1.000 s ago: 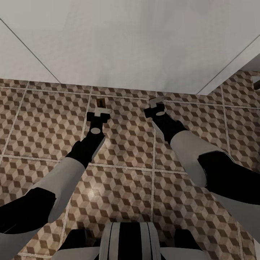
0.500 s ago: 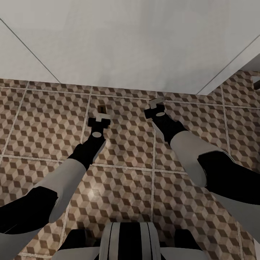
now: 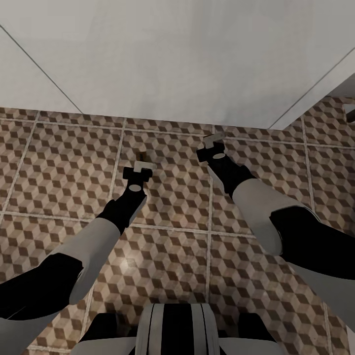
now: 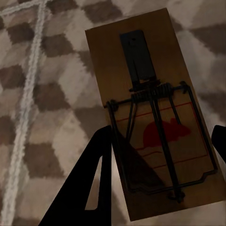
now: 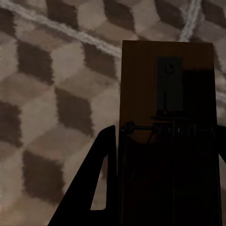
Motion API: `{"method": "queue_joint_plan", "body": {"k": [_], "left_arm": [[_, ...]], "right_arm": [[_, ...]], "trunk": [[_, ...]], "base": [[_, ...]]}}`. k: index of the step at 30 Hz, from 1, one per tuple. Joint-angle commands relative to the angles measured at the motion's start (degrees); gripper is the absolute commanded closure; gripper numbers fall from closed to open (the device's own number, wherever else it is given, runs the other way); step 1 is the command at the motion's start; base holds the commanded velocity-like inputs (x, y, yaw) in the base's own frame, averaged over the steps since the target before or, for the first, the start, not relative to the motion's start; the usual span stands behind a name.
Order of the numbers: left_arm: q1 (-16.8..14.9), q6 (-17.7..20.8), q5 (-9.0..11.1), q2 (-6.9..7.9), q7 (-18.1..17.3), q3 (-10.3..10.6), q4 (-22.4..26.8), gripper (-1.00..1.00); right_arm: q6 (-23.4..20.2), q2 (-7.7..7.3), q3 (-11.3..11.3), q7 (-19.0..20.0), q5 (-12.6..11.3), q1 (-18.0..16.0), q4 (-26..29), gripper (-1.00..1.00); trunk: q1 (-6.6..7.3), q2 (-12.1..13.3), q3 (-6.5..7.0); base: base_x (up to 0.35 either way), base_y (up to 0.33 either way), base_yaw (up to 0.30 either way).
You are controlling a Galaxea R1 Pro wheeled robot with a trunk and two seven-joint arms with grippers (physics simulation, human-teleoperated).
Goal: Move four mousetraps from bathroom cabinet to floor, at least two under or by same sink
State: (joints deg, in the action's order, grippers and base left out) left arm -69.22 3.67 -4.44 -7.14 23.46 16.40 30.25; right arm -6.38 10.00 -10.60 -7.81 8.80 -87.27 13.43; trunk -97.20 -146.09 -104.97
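Observation:
Two mousetraps show, each a small brown wooden slab with a wire spring. One mousetrap (image 4: 150,108) sits skewed between the fingers of my left gripper (image 4: 162,134), just above the bathroom floor (image 3: 167,246). From the head camera that mousetrap (image 3: 142,155) peeks out just beyond my left gripper (image 3: 140,164). My right gripper (image 3: 213,140) is shut on the other mousetrap (image 5: 167,117), held low over the cube-patterned tiles by a grout line. The cabinet is out of view. The sink's basin and tap are out of view.
A broad white flat surface (image 3: 177,64) spans the far side, and the tiles run up to its edge. A dark object (image 3: 351,113) pokes in at the far right edge. My own base (image 3: 175,330) is at the near edge.
My left gripper has drawn back toward me and slightly right, and its mousetrap has come along with it. The right arm has stayed put.

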Motion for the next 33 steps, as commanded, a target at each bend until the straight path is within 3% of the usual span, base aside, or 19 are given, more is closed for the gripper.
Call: {"method": "queue_joint_plan", "body": {"k": [1,24,33], "left_arm": [[0.0,0.4,-0.6,0.03,0.5,0.3,0.0,1.0],[-0.1,0.0,-0.3,0.03,0.5,0.2,0.3,1.0],[-0.1,-3.0,-0.3,0.11,0.5,0.2,0.3,1.0]], "right_arm": [[-0.5,0.0,-0.2,-0.1,0.5,0.0,0.1,1.0],[1.5,0.0,-0.2,-0.2,0.5,0.2,0.0,1.0],[1.3,0.0,-0.2,-0.4,0.5,0.3,0.0,1.0]], "trunk": [[0.01,0.0,-0.03],[0.01,0.0,-0.03],[0.01,0.0,-0.02]], "base": [[0.0,0.0,0.0],[0.0,0.0,0.0],[0.0,0.0,-0.013]]}}
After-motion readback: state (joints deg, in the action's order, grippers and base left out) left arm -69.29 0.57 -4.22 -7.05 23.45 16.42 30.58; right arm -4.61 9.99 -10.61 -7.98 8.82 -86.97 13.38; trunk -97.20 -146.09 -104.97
